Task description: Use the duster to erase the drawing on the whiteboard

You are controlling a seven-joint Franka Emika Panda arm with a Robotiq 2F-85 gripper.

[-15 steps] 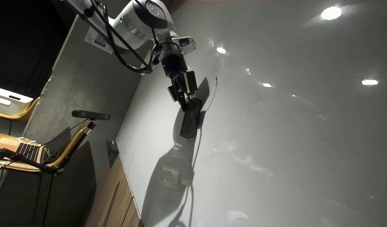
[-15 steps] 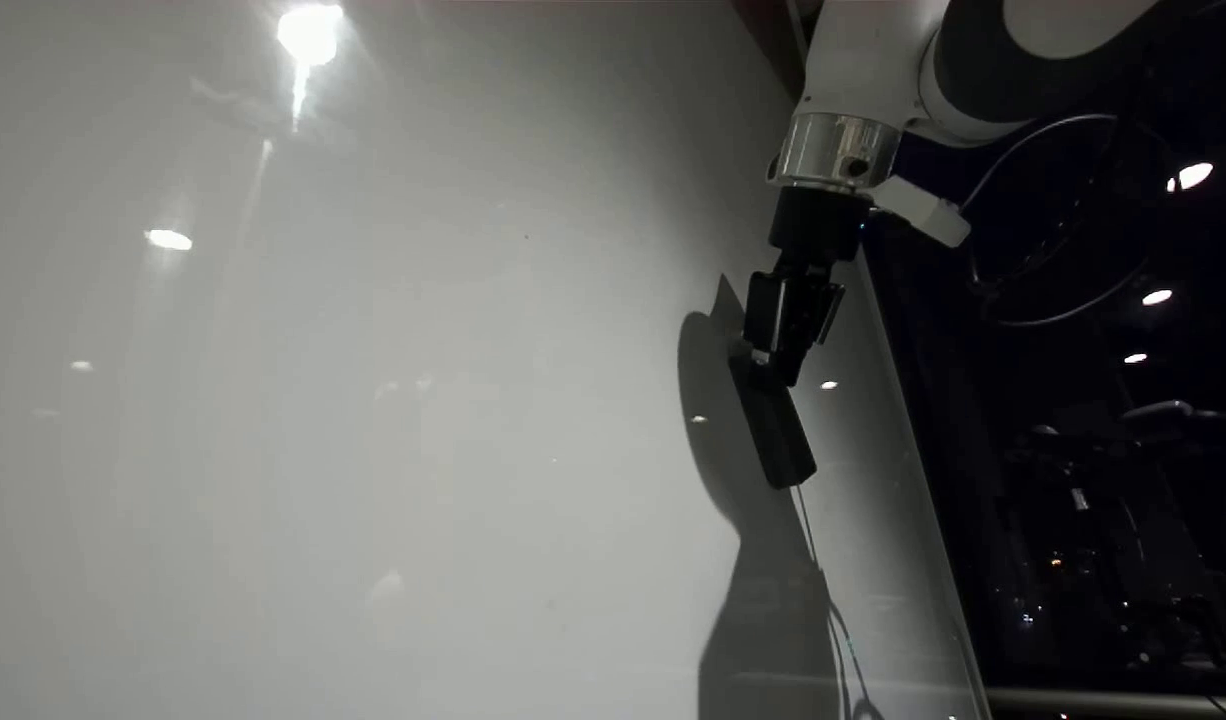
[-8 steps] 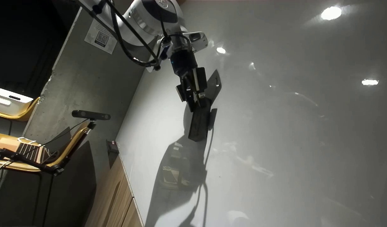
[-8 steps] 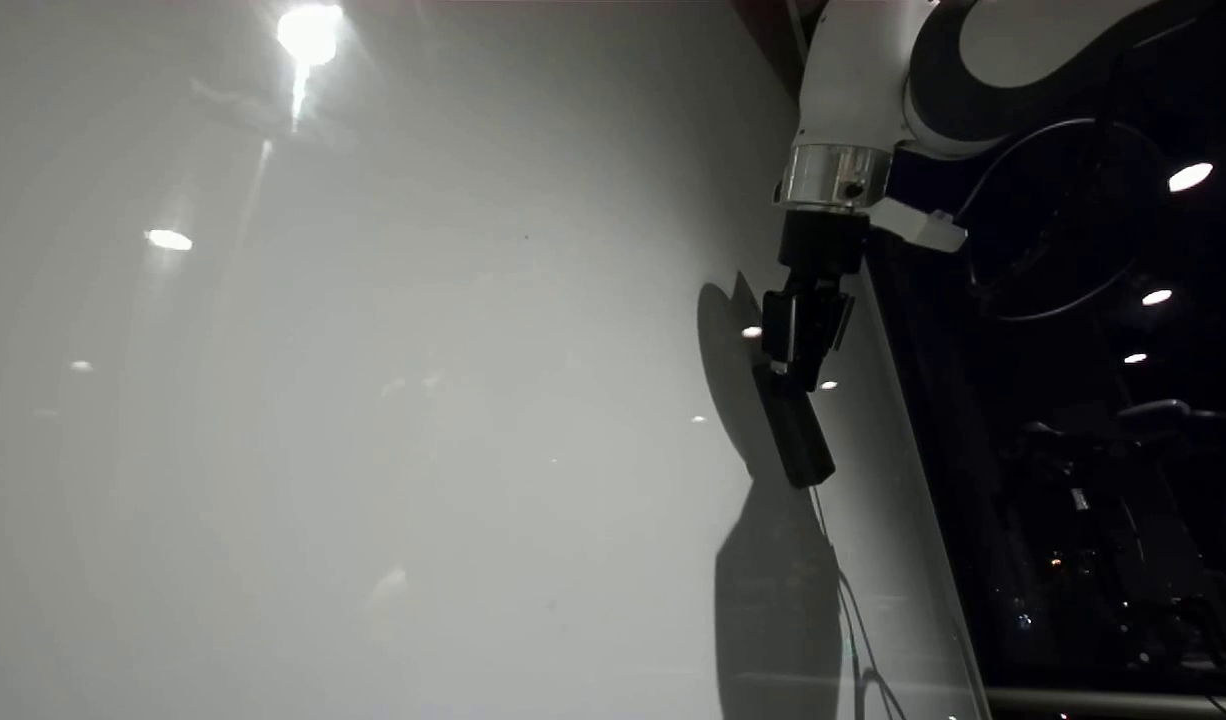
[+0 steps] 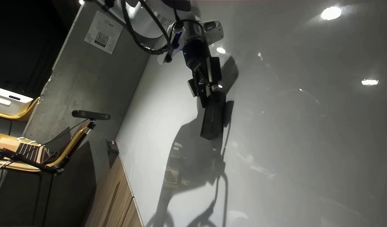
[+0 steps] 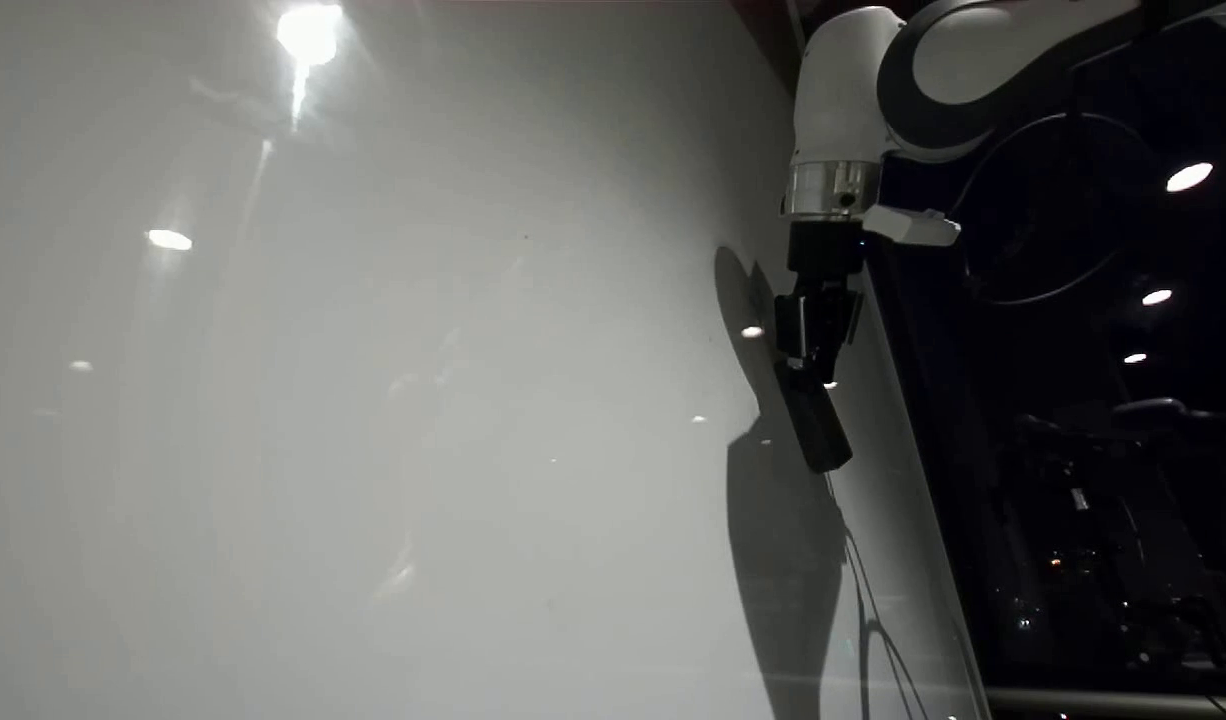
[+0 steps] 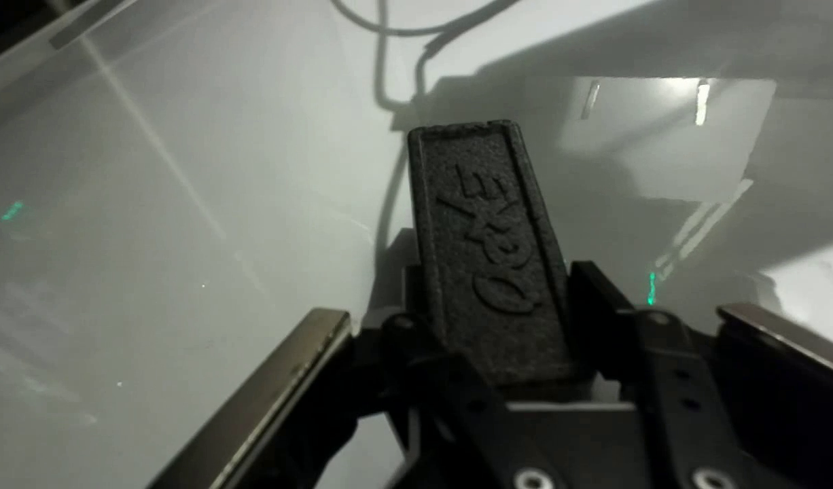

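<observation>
End effector point(image 7: 501, 302) is pinching the duster point(image 7: 490, 248) close to one end, a finger point(image 7: 596, 299) along each long side; wrist view makes the grip clearest. Same view shows moulded lettering point(image 7: 505, 295) on the block's face, which reads EXPO; in both exterior views it's just a plain dark bar, slightly tilted, lower end clear of the jaws. Duster is in front of the whiteboard point(image 6: 573, 300), a large shadow point(image 5: 193, 151) on the board beside and below it. Touching the surface or not: can't tell from any angle. In an exterior view I also get a grey wall point(image 5: 86, 72) with a paper sign point(image 5: 103, 33), plus a laptop point(image 5: 26, 151) on a yellow chair point(image 5: 72, 143) and a bar-shaped camera point(image 5: 91, 115) near it. In an exterior view the white arm point(image 6: 843, 90) comes in from the top right, with a dark space point(image 6: 1023, 400) dotted with small lights point(image 6: 1156, 297) past the board's edge. Wrist view picks out bright green glints point(image 7: 652, 288) on the board, either side of the duster.
</observation>
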